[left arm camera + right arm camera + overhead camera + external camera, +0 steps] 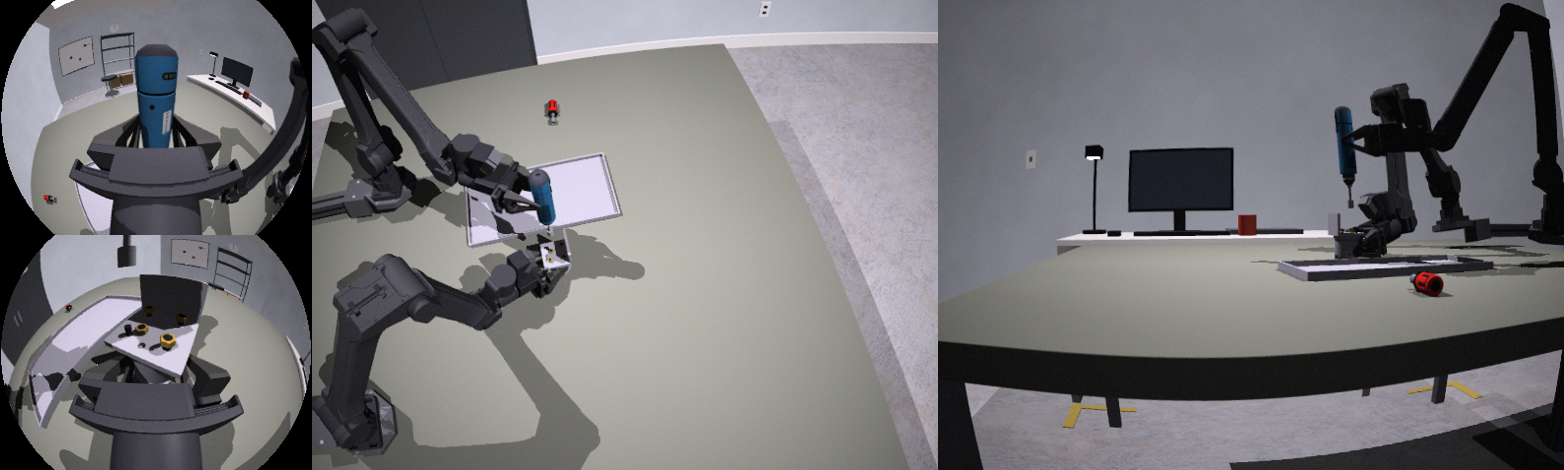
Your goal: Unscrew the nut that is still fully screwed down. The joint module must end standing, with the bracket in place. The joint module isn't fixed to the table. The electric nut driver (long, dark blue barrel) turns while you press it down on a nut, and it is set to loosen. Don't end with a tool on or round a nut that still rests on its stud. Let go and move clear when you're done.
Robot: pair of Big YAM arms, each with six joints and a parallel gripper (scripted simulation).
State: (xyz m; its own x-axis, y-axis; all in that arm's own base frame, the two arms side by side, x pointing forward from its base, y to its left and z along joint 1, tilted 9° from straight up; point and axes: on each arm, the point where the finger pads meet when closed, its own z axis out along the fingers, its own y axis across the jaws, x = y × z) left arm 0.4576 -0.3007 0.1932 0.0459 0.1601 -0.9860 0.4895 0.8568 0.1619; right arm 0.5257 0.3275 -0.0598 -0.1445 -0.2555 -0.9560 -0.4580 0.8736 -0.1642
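My left gripper (531, 205) is shut on the electric nut driver (542, 200), a dark blue barrel held upright; the barrel fills the left wrist view (156, 102). Its socket tip (1350, 204) hangs a little above the joint module, not touching it. The module stands on the table with a pale bracket (157, 351) on top. Several brass nuts sit on the bracket; one (168, 339) looks raised and another (139, 329) sits lower. My right gripper (547, 275) is shut on the module's body from the side, seen low in the right wrist view (157, 373).
A shallow white tray (544, 197) lies flat just behind the module, under the left arm. A small red-handled tool (552, 107) lies on the table farther back. A side desk with a monitor (1180, 179) stands beyond the table.
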